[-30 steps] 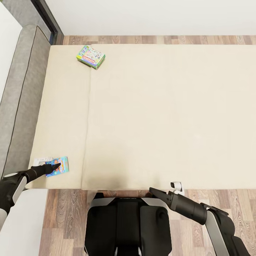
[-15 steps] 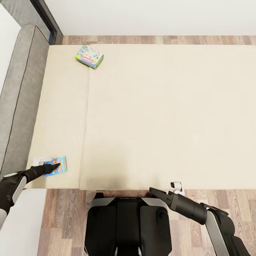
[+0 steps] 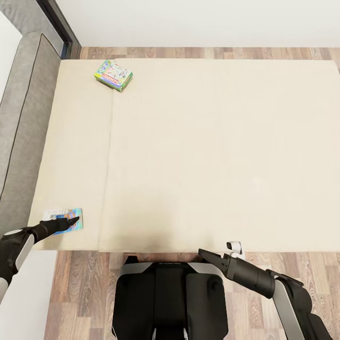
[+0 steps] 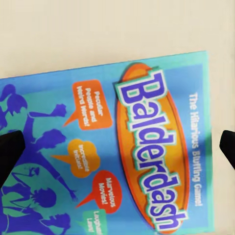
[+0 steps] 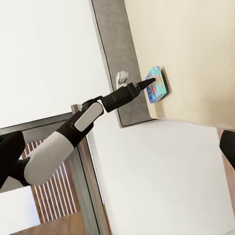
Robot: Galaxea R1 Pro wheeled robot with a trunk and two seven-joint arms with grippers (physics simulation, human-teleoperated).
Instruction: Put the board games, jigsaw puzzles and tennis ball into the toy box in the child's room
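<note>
A blue board game [image 3: 72, 222] titled Balderdash lies flat near the front left corner of the bed [image 3: 212, 141]. My left gripper [image 3: 71, 220] hovers right over it. In the left wrist view the cover [image 4: 122, 147] is close up, with the gripper [image 4: 117, 149] open and one dark fingertip [image 4: 10, 156] at each side of the picture. A green-white board game [image 3: 114, 75] rests at the far left of the mattress. My right gripper [image 3: 204, 254] is open and empty by my trunk. From its wrist view I see the left arm reaching over the blue game [image 5: 157, 89].
The grey padded headboard [image 3: 23, 118] runs along the bed's left side, with a dark door frame [image 3: 56, 23] behind it. Wood floor [image 3: 85, 283] lies between my base and the bed's front edge. A white wall stands beyond the bed.
The camera has turned, so the bed and both games sit further left in the picture. My left gripper stays over the blue game, its tip now nearer the box's right edge. The right arm has not moved.
</note>
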